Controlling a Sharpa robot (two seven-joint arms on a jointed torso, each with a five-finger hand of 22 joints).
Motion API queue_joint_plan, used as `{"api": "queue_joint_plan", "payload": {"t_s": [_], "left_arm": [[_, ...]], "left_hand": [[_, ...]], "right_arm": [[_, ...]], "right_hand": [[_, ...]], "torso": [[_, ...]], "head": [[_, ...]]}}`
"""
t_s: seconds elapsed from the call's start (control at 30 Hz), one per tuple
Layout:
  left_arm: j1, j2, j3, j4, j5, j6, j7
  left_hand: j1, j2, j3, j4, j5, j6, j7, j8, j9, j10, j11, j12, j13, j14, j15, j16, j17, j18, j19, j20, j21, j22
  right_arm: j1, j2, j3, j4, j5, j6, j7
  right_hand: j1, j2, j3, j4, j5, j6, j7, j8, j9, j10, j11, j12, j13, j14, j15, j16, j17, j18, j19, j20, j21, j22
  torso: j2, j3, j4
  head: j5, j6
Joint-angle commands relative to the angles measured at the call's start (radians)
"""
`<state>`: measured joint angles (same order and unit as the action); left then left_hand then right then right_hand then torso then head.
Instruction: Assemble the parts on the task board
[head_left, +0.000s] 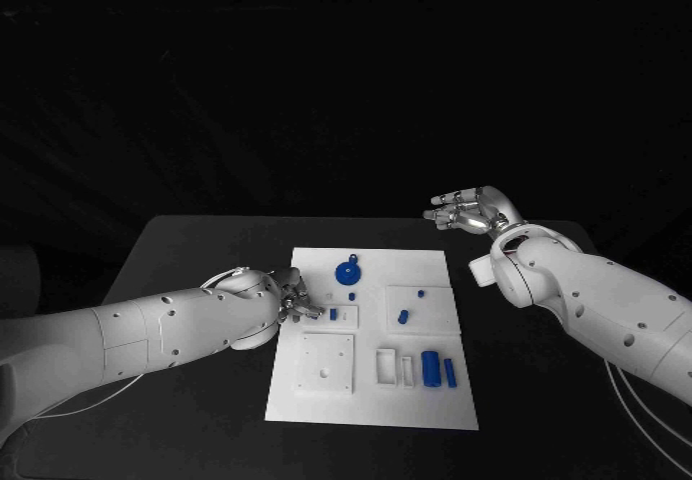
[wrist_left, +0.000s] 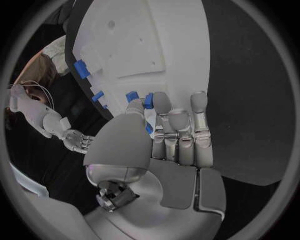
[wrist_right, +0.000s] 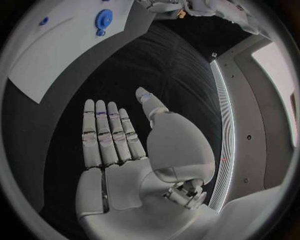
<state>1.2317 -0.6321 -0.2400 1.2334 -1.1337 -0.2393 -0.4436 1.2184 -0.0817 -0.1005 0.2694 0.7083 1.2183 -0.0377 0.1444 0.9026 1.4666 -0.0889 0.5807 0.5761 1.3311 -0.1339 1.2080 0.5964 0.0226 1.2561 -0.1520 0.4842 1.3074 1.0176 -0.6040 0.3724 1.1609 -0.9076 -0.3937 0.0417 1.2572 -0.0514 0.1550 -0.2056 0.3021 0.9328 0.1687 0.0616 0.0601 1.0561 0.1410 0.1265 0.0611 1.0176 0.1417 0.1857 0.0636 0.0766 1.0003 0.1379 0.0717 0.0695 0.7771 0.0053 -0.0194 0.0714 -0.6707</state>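
Note:
The white task board (head_left: 372, 400) lies in the middle of the black table. On it are a blue gear (head_left: 346, 271), small blue pieces (head_left: 405, 317) around the middle, and two long blue pieces (head_left: 438, 370) near the front right. My left hand (head_left: 289, 298) is at the board's left edge, fingers reaching over it toward a small blue piece (head_left: 335, 314). In the left wrist view the fingers (wrist_left: 181, 130) are curled, with blue pieces (wrist_left: 131, 96) just past the thumb tip; nothing is plainly held. My right hand (head_left: 469, 212) hangs open beyond the far right corner, its palm (wrist_right: 125, 145) bare.
The board (wrist_right: 56, 55) has a square raised plate (head_left: 326, 365) at its front left and a rectangular recess (head_left: 387, 365) beside it. Black table (head_left: 188, 250) surrounds the board on all sides.

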Motion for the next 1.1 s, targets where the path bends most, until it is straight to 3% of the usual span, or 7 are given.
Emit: {"api": "queue_joint_plan", "payload": {"t_s": [0.03,0.47,0.53,0.6,1.1], "left_arm": [[-0.002,0.001,0.0,0.004,0.009,-0.007,0.0],[-0.002,0.0,0.0,0.007,0.016,-0.015,0.003],[-0.002,0.0,0.0,0.007,0.017,-0.016,0.003],[-0.002,0.0,0.0,0.007,0.017,-0.017,0.003],[-0.001,-0.001,0.0,0.007,0.022,-0.014,0.004]], "left_hand": [[-0.001,-0.008,0.0,0.009,-0.005,0.0,0.005,0.006,0.001,0.005,0.002,-0.001,0.001,0.0,-0.002,-0.003,-0.001,-0.014,0.005,-0.001,-0.003,0.016],[-0.017,-0.029,0.009,0.013,-0.019,0.005,0.005,0.006,0.001,0.007,0.002,-0.001,0.001,0.001,-0.002,-0.003,-0.001,-0.014,0.006,-0.001,-0.003,0.016],[-0.021,-0.031,0.01,0.013,-0.033,0.005,0.005,0.006,0.001,0.007,0.002,-0.001,0.001,0.001,-0.002,-0.003,-0.001,-0.014,0.006,-0.001,-0.003,0.016],[-0.023,-0.026,0.012,0.011,-0.089,0.006,0.006,0.007,0.002,0.008,0.003,-0.001,0.001,0.001,-0.001,-0.003,-0.001,-0.014,0.006,-0.001,-0.003,0.016],[-0.038,-0.041,0.019,0.014,-0.111,0.007,0.007,0.008,0.005,0.008,0.003,0.0,0.001,0.001,-0.002,-0.004,-0.001,-0.014,0.007,-0.001,-0.004,0.016]], "right_arm": [[-0.001,0.001,0.0,0.0,-0.007,0.014,0.004],[-0.001,0.001,0.0,-0.005,-0.004,0.014,-0.002],[-0.001,0.001,0.0,-0.007,-0.004,0.014,-0.003],[-0.001,0.001,0.0,-0.008,-0.004,0.014,-0.004],[-0.001,0.0,0.0,-0.011,-0.001,0.015,-0.007]], "right_hand": [[-0.007,0.004,0.0,-0.004,0.0,0.002,0.0,-0.002,0.0,0.0,0.004,-0.004,-0.001,-0.002,0.006,-0.004,-0.001,0.003,-0.007,-0.001,-0.002,-0.001],[-0.024,0.003,-0.018,0.02,0.013,0.0,0.0,-0.002,0.0,-0.002,0.004,-0.001,-0.001,-0.003,0.006,-0.004,-0.001,0.003,-0.008,0.0,-0.002,-0.001],[-0.023,0.001,-0.027,0.031,0.017,0.0,0.0,-0.002,0.0,-0.004,0.005,0.001,-0.001,-0.004,0.006,-0.003,-0.001,0.003,-0.009,0.0,-0.002,-0.001],[-0.02,0.001,-0.034,0.038,0.022,-0.001,0.0,-0.002,0.0,-0.005,0.005,0.002,-0.001,-0.004,0.006,-0.003,-0.001,0.003,-0.009,0.0,-0.002,-0.001],[-0.012,-0.001,-0.05,0.056,0.03,-0.004,0.0,-0.002,0.0,-0.009,0.006,0.005,-0.001,-0.008,0.007,-0.003,-0.001,0.002,-0.013,0.001,-0.002,-0.001]], "torso": [[0.0,0.0003,0.0002],[0.0,-0.0001,-0.0003],[0.0,0.0,-0.0005],[0.0,0.0,-0.0004],[0.0,0.0006,-0.0002]], "head": [[0.0,0.0],[-0.001,-0.001],[-0.001,-0.001],[-0.002,0.0],[0.0,0.0]]}}
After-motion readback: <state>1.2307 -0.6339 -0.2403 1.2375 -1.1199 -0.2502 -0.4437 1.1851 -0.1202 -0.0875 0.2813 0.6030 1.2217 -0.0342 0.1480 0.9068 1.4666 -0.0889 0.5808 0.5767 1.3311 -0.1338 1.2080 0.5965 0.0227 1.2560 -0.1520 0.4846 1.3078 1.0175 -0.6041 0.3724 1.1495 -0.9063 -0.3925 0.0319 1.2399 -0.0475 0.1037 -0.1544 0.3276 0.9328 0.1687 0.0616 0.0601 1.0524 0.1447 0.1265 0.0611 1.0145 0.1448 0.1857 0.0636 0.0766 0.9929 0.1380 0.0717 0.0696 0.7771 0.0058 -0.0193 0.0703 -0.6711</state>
